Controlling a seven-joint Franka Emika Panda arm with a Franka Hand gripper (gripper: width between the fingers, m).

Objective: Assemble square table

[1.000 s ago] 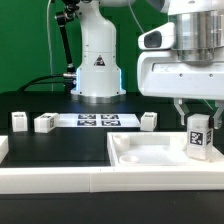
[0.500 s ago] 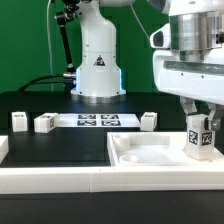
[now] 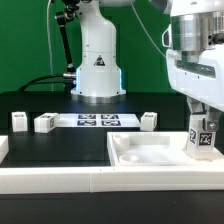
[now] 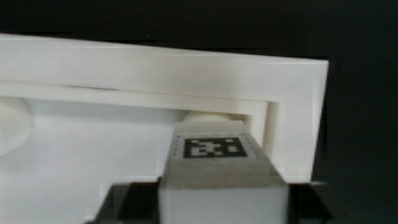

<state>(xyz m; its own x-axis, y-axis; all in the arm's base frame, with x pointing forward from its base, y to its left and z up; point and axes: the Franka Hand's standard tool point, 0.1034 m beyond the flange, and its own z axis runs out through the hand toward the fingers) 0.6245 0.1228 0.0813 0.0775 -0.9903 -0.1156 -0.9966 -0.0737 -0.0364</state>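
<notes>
Gripping a white leg (image 3: 203,152), tool (image 3: 203,124) clamped (black-and-white tag (image 4: 215,148) showing), at the tabletop (image 3: 140,161)'s corner.

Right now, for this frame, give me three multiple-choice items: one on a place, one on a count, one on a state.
1. Where is the held leg?
A. beside the arm's base
B. at the top's corner on the exterior view's right
C. off the table

2. How many loose legs lie on the black surface?
A. one
B. three
C. five

3. The fingers are:
A. open and empty
B. shut on the leg
C. out of view

Answers:
1 B: the wrist view shows the leg at the rim's corner.
2 B: two lie on one side of the marker board and one on the other.
3 B: they flank the leg on both sides.
</notes>
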